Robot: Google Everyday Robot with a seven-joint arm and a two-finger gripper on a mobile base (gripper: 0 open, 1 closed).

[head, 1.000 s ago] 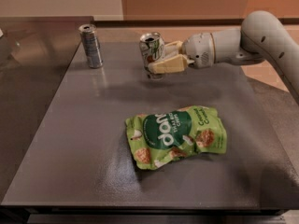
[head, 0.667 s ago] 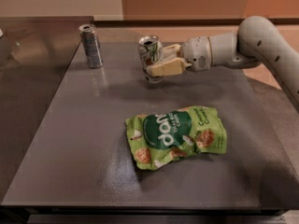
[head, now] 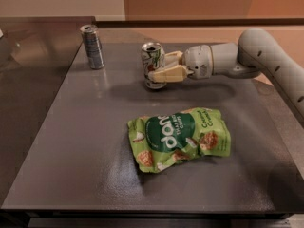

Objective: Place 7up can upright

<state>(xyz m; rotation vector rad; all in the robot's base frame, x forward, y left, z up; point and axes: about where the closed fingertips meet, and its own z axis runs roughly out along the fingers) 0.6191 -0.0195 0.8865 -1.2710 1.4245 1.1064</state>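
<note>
The 7up can (head: 152, 61), silver with green and white markings and a shiny top, stands upright at the back middle of the grey table (head: 85, 141). My gripper (head: 159, 66) reaches in from the right, and its cream fingers (head: 167, 73) sit around the can's right side and lower part. The can's base appears to rest on the table.
A taller, slimmer dark silver can (head: 92, 46) stands upright at the back left. A green snack bag (head: 179, 138) lies flat in the middle, in front of the gripper. The arm (head: 247, 56) spans the back right. The table's edges run along the left and front.
The arm has moved slightly; the can has been lowered onto the table, upright, and the gripper is opening.
</note>
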